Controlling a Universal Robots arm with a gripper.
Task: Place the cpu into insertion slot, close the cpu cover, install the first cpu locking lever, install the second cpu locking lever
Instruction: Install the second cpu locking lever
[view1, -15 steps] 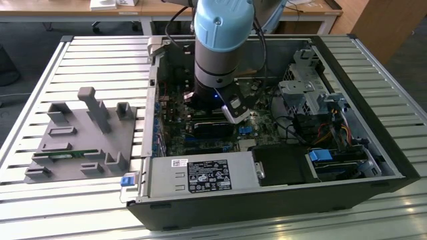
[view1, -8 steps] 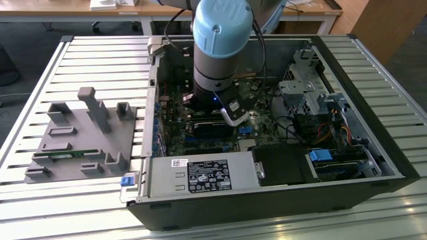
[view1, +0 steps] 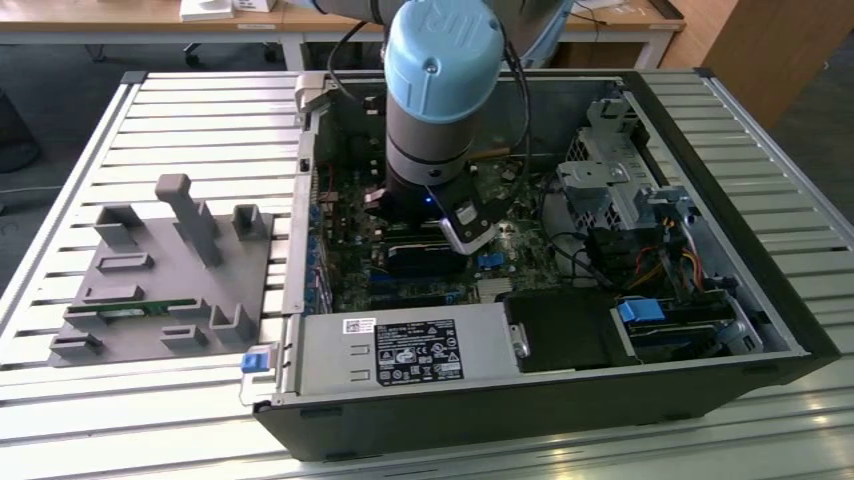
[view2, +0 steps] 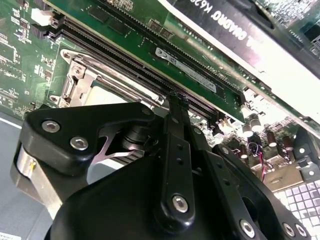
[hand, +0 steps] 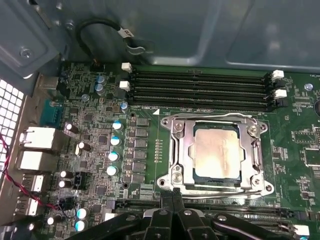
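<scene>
On the green circuit board (hand: 150, 165) inside the open black computer case (view1: 534, 410), the small flat square cpu with its dull silver-grey metal top (hand: 216, 152) already sits in the square black insertion slot (hand: 192, 176), of which just a thin dark edge shows around the chip. The thin silvery metal cpu cover frame (hand: 181, 150) lies down flat over it, the chip showing through the square window. So placement and cover closing look done. Thin wire locking levers (hand: 220, 189) run along the frame's near and far edges; I judge one still needs hooking, but can't tell for sure which.

The black gripper (hand: 173, 196) has its fingertips pressed together into one narrow point, holding nothing, and that point sits right at the frame's near edge beside the lever wire. In the second wrist view the same tip (view2: 177, 100) touches or nearly touches the frame corner (view2: 75, 70); contact can't be confirmed.

To do this well: push with the closed tip on the lever wire, not on the chip top or cover plate. Keep the push low and sideways so the wire slides under its retaining tab. Stay clear of the long narrow black memory slots (hand: 200, 92) beyond the socket and the blue-topped capacitors (hand: 114, 156) beside it. In the exterior view the blue-capped grey robot arm (view1: 434, 90) stands nearly upright over the board, so watch the side cables (view1: 587, 250).
</scene>
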